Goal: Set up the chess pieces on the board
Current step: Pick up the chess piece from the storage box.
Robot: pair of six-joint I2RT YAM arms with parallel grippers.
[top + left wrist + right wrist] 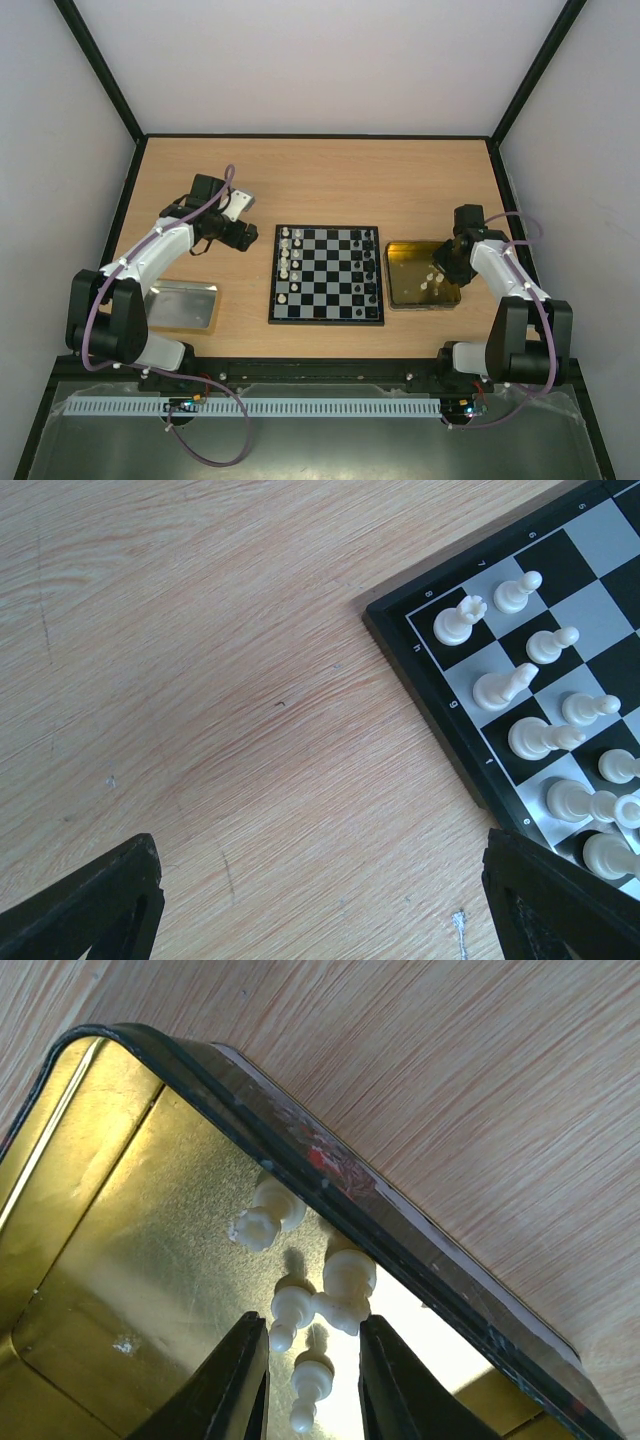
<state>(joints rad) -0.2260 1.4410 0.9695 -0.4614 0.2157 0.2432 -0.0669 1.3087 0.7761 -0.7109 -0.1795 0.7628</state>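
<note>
While the right claw (312, 1328) hangs, jaws apart, astride a small white plastic chess piece (311, 1378) by one wall of the gold rectangular metal tray (110, 1190), a pick-up seems in hand. Next: close squarely, lift clear of the neighbouring pieces (345, 1290), carry to the black-and-white chequered board (325, 275) at the middle of the tabletop (320, 180). The left claw (320, 858) hovers spread beside its corner.

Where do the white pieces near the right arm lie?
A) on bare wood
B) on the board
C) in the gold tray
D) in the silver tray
C: the right end effector hangs over white pieces lying inside the gold tray.
</note>
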